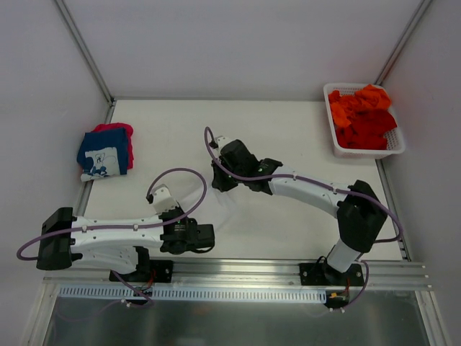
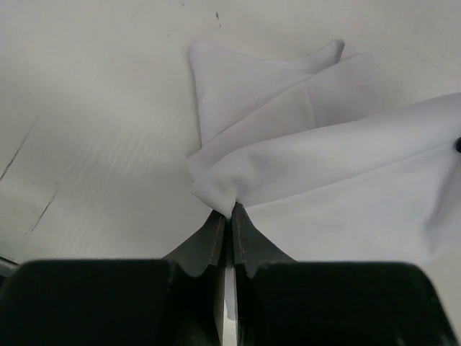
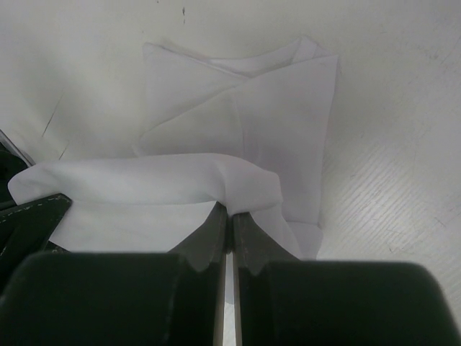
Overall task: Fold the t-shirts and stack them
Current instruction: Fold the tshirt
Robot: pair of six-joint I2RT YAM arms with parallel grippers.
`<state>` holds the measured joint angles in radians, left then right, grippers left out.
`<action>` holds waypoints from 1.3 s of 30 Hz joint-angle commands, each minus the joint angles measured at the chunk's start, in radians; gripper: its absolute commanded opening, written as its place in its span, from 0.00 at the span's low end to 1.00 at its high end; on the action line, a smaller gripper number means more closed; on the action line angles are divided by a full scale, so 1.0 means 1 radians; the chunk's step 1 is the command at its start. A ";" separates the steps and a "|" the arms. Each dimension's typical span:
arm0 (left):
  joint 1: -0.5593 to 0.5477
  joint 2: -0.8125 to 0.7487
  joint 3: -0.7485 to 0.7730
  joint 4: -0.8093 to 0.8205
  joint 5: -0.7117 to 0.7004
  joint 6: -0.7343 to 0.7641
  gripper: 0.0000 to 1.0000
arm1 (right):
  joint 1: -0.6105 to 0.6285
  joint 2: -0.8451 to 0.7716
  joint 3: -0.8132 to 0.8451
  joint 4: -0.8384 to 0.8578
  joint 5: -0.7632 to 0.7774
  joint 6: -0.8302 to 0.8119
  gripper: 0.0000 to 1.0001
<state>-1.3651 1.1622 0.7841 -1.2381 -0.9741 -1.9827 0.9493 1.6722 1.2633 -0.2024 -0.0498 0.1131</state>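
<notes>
Top: I'm seeing navy tee [image 1: 97, 144] lying on pink-red tee [image 1: 119, 128] at the left edge of the table [image 1: 288, 130], orange tees [image 1: 360, 115] filling basket [image 1: 367, 152].
Left wrist: left gripper [image 2: 229, 216] is clamping a corner of the white tee [image 2: 324, 166].
Right wrist: right gripper [image 3: 229, 220] is clamping its raised fold.

No legible text, navy t-shirt [image 1: 109, 144] with white print [image 1: 101, 164] too small to read

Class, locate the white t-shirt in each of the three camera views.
Top external: cannot be made out against the white table.
Left wrist: white t-shirt fills centre and right, pinched by the left gripper.
Right wrist: centre, one fold pinched by the right gripper.
Shared landmark: the white table.
</notes>
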 commanded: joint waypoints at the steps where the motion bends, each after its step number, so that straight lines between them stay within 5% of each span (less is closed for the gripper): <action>1: 0.020 -0.021 0.020 -0.063 -0.028 -0.050 0.00 | -0.021 0.023 0.073 0.003 -0.018 -0.029 0.00; 13: 0.138 0.004 0.032 -0.051 -0.040 -0.025 0.00 | -0.063 0.150 0.189 0.058 -0.123 -0.023 0.00; 32: 0.510 -0.232 -0.120 0.564 0.057 0.633 0.00 | -0.093 0.274 0.350 0.069 -0.211 -0.018 0.00; 39: 0.618 -0.211 -0.115 0.615 0.061 0.748 0.00 | -0.104 0.342 0.415 0.069 -0.268 -0.012 0.00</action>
<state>-0.7727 0.9318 0.6571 -0.6846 -0.9157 -1.3434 0.8558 1.9919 1.6150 -0.1680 -0.2707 0.1028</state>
